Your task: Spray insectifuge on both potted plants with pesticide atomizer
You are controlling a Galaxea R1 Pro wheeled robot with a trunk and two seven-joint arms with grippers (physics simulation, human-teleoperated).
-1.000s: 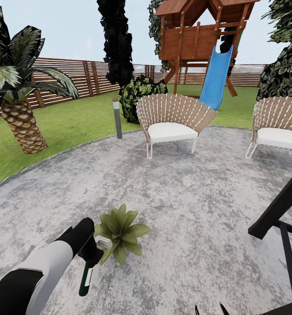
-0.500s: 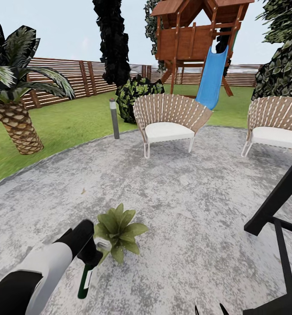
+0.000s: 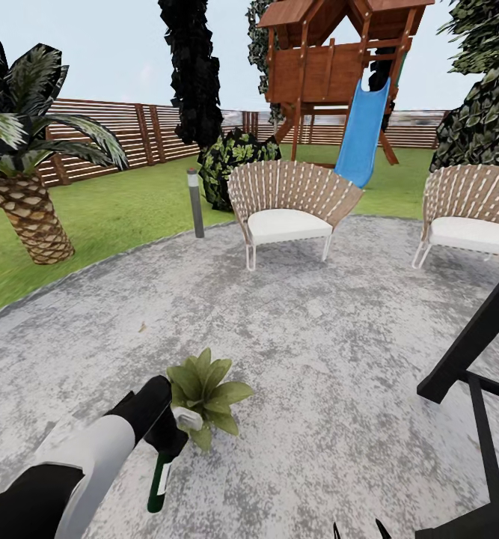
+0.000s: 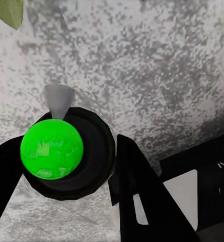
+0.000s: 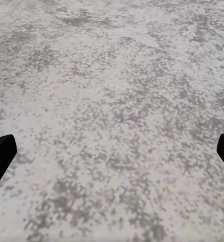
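up front in the head view, the left gripper (image 3: pixel 168 433) is clenched around the spray bottle (image 3: pixel 161 473), whose whitish trigger head (image 3: pixel 187 416) shows in front of, but clear of, the leaves of a small potted plant (image 3: pixel 206 389) on the grey patio (image 3: pixel 316 337). aiming the nozzle slightly above the rosette would likely cover the leaves more evenly. from the left wrist view, the bottle's round green end (image 4: pixel 52 148) sits gripped between dark fingers (image 4: pixel 142 191). from the right wrist view, two dark fingertips (image 5: pixel 1 154) stand wide apart over bare paving, grasping nothing.
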